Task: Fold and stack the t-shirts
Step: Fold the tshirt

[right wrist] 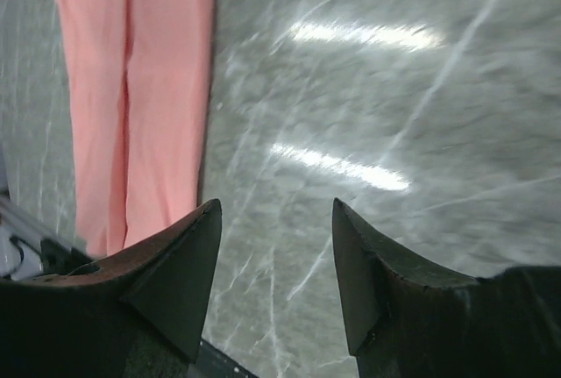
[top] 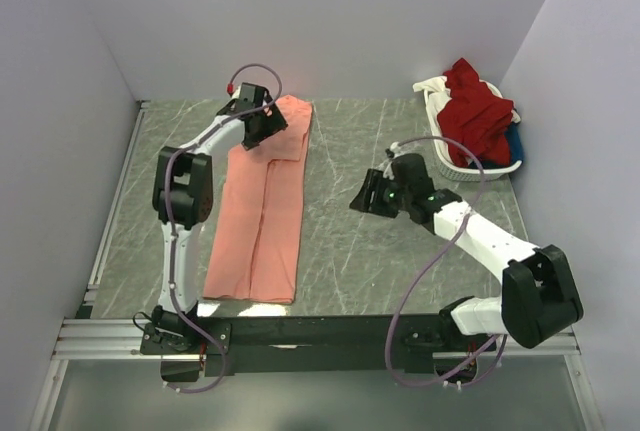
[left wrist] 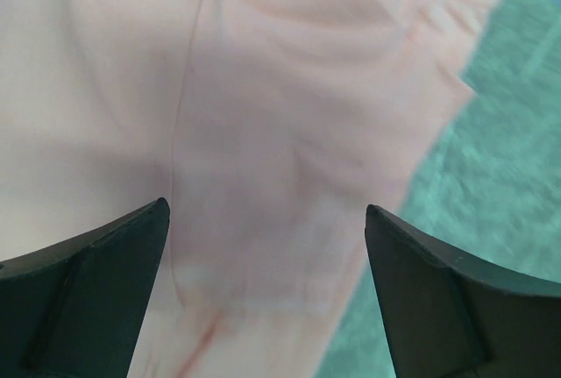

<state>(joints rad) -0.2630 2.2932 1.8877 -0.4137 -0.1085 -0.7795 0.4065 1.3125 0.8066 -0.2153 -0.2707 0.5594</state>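
Salmon-pink t-shirt [top: 262,221] lies flat as long narrow strip; L end effector [left wrist: 267,216] & R end effector [right wrist: 276,211] both apart.

folded t-shirt [top: 262,206] left on table [top: 360,241]; basket [top: 458,169] far right, shirts [top: 478,116] inside.

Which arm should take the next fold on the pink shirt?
Left, probably: left gripper hangs open over the far end of the pink shirt; right gripper is open above bare table, off the cloth.
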